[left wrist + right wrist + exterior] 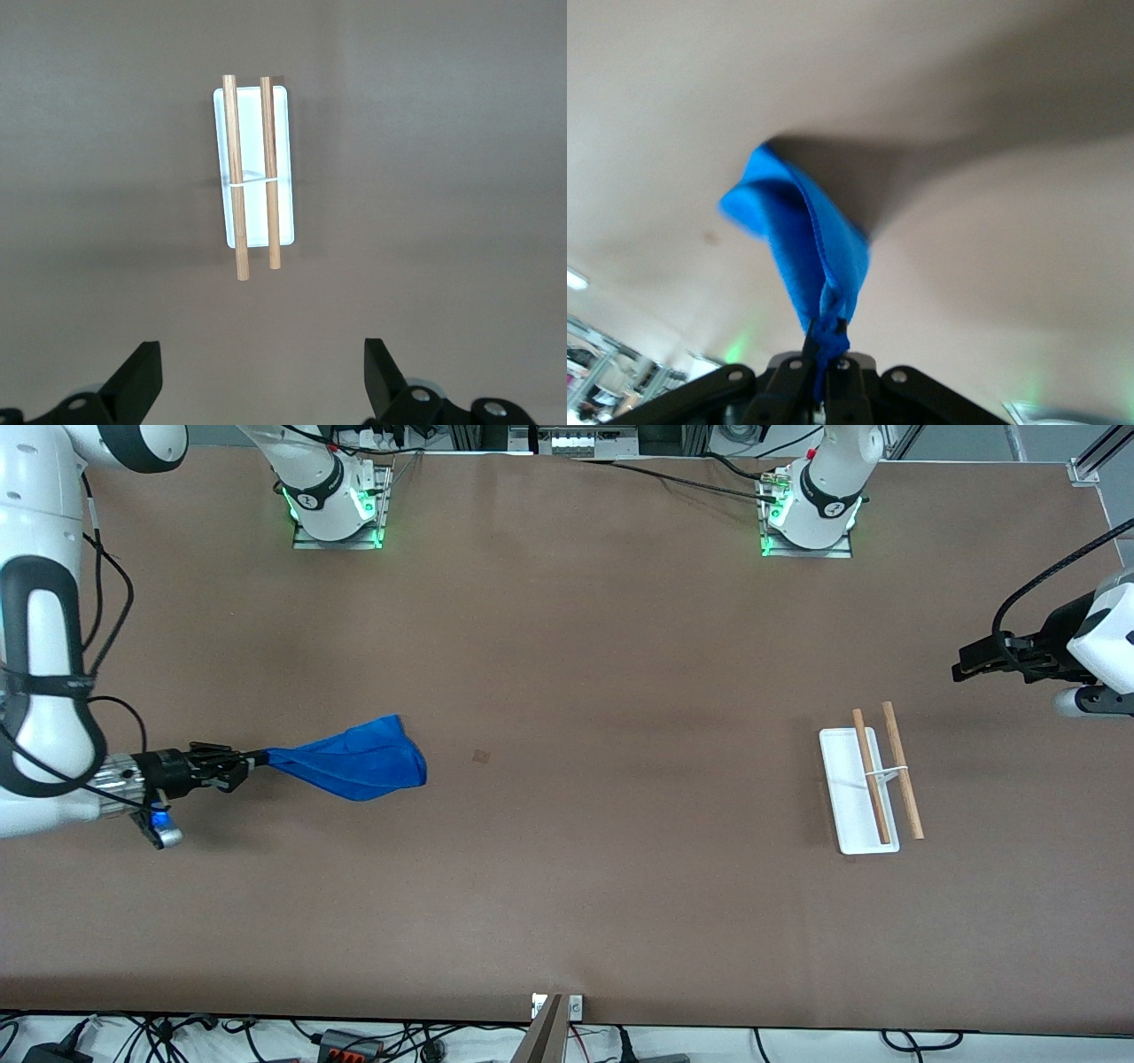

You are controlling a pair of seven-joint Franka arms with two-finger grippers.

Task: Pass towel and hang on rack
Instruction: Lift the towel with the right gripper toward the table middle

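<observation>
The bright blue towel (354,759) hangs stretched out from one pinched corner over the table toward the right arm's end. My right gripper (257,759) is shut on that corner; in the right wrist view the towel (802,239) bunches between the closed fingers of the right gripper (828,341). The rack (858,793), a white base with two wooden rods (902,771), stands toward the left arm's end. My left gripper (961,664) waits open and empty above the table past the rack; the left wrist view shows the rack (255,168) ahead of the left gripper (263,372).
A small dark mark (481,756) lies on the brown table near its middle. Both arm bases (337,505) stand along the table's edge farthest from the front camera. Cables (354,1041) run below the nearest edge.
</observation>
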